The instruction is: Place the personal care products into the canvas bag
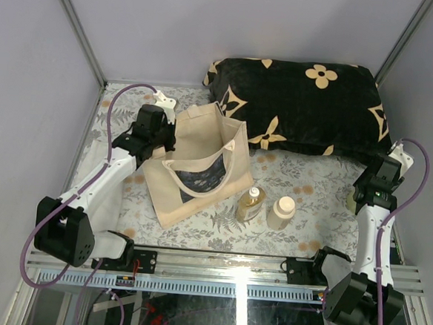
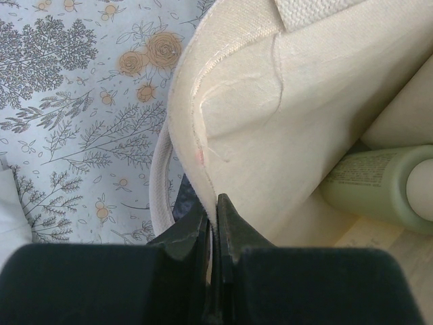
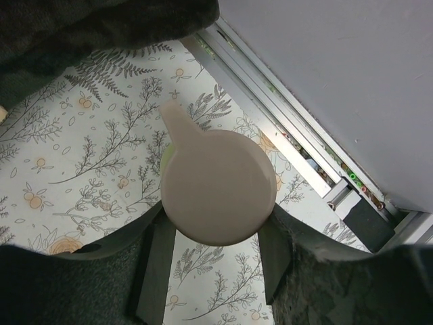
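Note:
The canvas bag (image 1: pixel 201 165) stands open left of centre. My left gripper (image 1: pixel 162 140) is shut on its rim, with the cloth edge pinched between the jaws in the left wrist view (image 2: pixel 215 203). One olive-green bottle (image 2: pixel 379 186) lies inside the bag. My right gripper (image 3: pixel 218 223) is at the table's right side, its fingers (image 3: pixel 157 261) closed on either side of the second olive-green bottle, whose pale round cap (image 3: pixel 216 186) hides the body. The amber-yellow bottle (image 1: pixel 250 204) and the cream bottle (image 1: pixel 281 212) stand upright in front of the bag's right side.
A black cushion with cream flowers (image 1: pixel 302 105) lies across the back right. A metal rail (image 3: pixel 291 135) and the grey wall run close beside the right gripper. The table has a floral cloth (image 1: pixel 305 176).

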Motion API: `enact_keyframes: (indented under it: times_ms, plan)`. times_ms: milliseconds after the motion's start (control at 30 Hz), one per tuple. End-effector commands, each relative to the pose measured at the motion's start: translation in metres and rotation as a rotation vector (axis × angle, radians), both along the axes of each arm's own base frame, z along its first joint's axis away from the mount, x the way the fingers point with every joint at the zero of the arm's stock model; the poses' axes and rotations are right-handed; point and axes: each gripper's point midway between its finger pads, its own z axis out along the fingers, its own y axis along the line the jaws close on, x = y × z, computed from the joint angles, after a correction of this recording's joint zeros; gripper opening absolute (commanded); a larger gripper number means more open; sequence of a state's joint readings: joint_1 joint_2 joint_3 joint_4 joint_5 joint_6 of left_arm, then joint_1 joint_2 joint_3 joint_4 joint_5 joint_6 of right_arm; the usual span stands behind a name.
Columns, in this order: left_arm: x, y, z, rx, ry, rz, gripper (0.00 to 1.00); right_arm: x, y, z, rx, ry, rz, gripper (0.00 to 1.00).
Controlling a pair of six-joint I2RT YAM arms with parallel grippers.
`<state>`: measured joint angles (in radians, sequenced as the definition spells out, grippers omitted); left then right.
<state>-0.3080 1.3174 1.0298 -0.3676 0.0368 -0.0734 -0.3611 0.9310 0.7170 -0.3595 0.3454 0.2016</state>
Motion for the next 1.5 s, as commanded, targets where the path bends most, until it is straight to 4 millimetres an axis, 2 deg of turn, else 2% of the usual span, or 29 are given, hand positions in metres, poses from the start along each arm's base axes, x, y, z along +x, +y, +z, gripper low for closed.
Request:
enact_keyframes:
  times_ms: [0,167,367,500,600,767,800,933,1033,1133,1267,1467]
  plan:
    - [-0.011,-0.015,-0.018,-0.031,0.08,-0.046,0.0,0.007,-0.002,0.028,-0.027,-0.043,0.018,0.0]
    - [-0.01,-0.016,-0.016,-0.031,0.076,-0.046,0.0,0.012,0.0,0.042,-0.024,-0.062,0.047,0.0]
    - [-0.006,-0.016,-0.014,-0.03,0.069,-0.044,0.0,0.032,0.014,0.066,0.02,-0.118,0.144,0.0]
    - [-0.004,-0.017,-0.013,-0.031,0.063,-0.043,0.0,0.037,0.018,0.08,0.015,-0.127,0.181,0.0]
    - [-0.003,-0.018,-0.013,-0.032,0.064,-0.045,0.0,0.037,0.018,0.081,0.01,-0.115,0.185,0.0]
    - [-0.003,-0.019,-0.013,-0.032,0.064,-0.048,0.0,0.03,0.019,0.067,0.02,-0.083,0.18,0.0]
    - [-0.003,-0.019,-0.012,-0.032,0.063,-0.05,0.0,0.028,0.021,0.065,0.025,-0.081,0.182,0.03]
    - [-0.003,-0.02,-0.013,-0.03,0.067,-0.053,0.0,0.024,0.026,0.059,0.051,-0.075,0.188,0.37]
    - [-0.002,-0.021,-0.014,-0.027,0.071,-0.055,0.0,0.021,0.026,0.054,0.061,-0.054,0.181,0.51]
    - [-0.002,-0.021,-0.016,-0.028,0.075,-0.057,0.0,0.019,0.023,0.052,0.052,-0.038,0.165,0.58]
    - [-0.001,-0.023,-0.017,-0.027,0.08,-0.063,0.0,0.018,0.016,0.052,0.038,-0.011,0.127,0.61]
    - [0.001,-0.024,-0.017,-0.02,0.083,-0.065,0.0,0.019,0.002,0.047,0.017,0.037,0.061,0.72]
